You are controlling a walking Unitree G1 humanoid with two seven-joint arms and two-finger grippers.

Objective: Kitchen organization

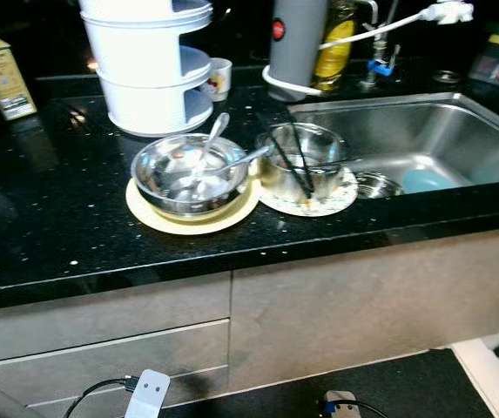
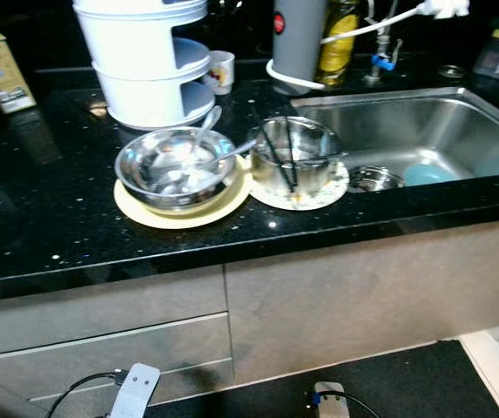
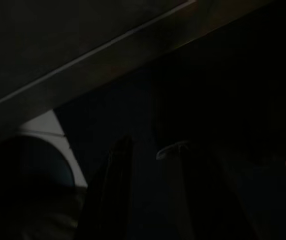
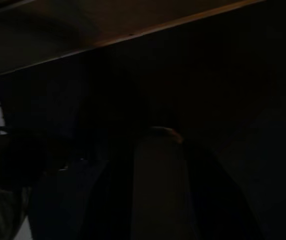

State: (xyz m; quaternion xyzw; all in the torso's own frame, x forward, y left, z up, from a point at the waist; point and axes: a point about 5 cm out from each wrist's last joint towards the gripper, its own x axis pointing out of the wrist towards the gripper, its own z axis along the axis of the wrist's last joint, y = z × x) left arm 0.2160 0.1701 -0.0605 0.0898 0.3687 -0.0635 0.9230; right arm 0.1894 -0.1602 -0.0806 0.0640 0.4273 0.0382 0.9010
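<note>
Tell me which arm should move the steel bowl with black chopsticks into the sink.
Right, probably. The steel bowl holding black chopsticks sits on a speckled plate at the stainless sink edge, on the robot's right; the spoon bowl lies left.

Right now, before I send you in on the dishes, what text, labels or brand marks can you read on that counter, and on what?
No text can be read.
Yellow box: print on its face, too blurred to read.
Grey cylinder: round red badge, lettering too small.
Yellow bottle: label illegible.
Small cup: a coloured motif, no words legible.
</note>
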